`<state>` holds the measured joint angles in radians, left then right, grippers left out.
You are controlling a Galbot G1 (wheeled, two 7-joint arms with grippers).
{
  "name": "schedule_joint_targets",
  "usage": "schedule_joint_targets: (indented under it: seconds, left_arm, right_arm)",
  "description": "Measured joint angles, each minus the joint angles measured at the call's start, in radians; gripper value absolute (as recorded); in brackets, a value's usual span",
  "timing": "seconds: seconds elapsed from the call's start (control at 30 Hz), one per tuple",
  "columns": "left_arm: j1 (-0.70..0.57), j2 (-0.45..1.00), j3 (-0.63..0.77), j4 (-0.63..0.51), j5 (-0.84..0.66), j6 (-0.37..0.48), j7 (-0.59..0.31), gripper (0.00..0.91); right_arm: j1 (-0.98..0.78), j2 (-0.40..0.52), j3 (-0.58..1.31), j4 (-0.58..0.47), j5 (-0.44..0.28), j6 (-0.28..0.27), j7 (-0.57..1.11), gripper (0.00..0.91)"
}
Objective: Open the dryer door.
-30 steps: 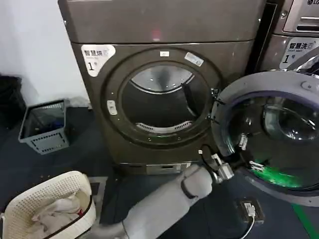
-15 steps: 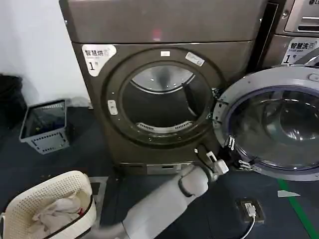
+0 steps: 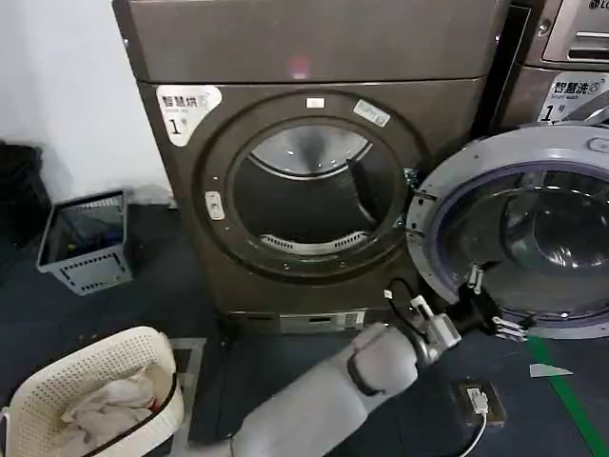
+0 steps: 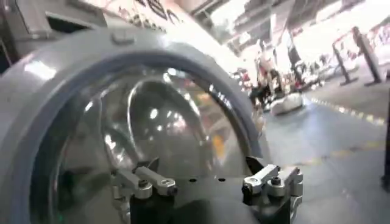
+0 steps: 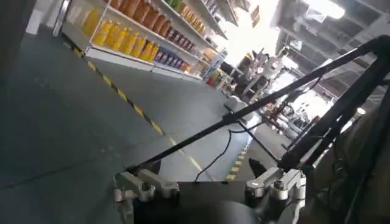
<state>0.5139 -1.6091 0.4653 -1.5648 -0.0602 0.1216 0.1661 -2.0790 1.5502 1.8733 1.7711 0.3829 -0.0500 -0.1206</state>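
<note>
Swung fully wide to the right of the bronze-grey dryer (image 3: 314,143), grey-faced round porthole dryer door (image 3: 533,171) now, left gripper (image 3: 497,309) with parted, empty jaws shifted rightward along its lower rim.

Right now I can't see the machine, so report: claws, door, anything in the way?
Left claw open, at the lower inner face of the dryer door. Door swung wide open, drum exposed. Right claw open, away from the door. Small box with cable on floor below door.

dryer door (image 3: 533,233) cut off at right edge
</note>
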Motion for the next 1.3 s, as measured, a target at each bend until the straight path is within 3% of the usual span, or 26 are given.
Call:
schedule_joint_targets:
  seconds: [0.43, 0.77, 1.3]
  left_arm:
    - [0.052, 0.329, -0.007, -0.27, -0.121, 0.021, 0.013, 0.907]
    - [0.139, 0.6, -0.094, -0.43, -0.221, 0.037, 0.017, 0.907]
    - [0.556, 0.943, -0.563, -0.584, -0.395, 0.267, -0.001, 0.907]
  right_arm:
    - [0.005, -0.001, 0.003, 0.011, 0.009, 0.005, -0.01, 0.907]
    - [0.008, -0.006, 0.007, 0.014, 0.02, 0.006, -0.014, 0.907]
    - [0.023, -0.006, -0.004, 0.032, 0.024, 0.0, -0.019, 0.907]
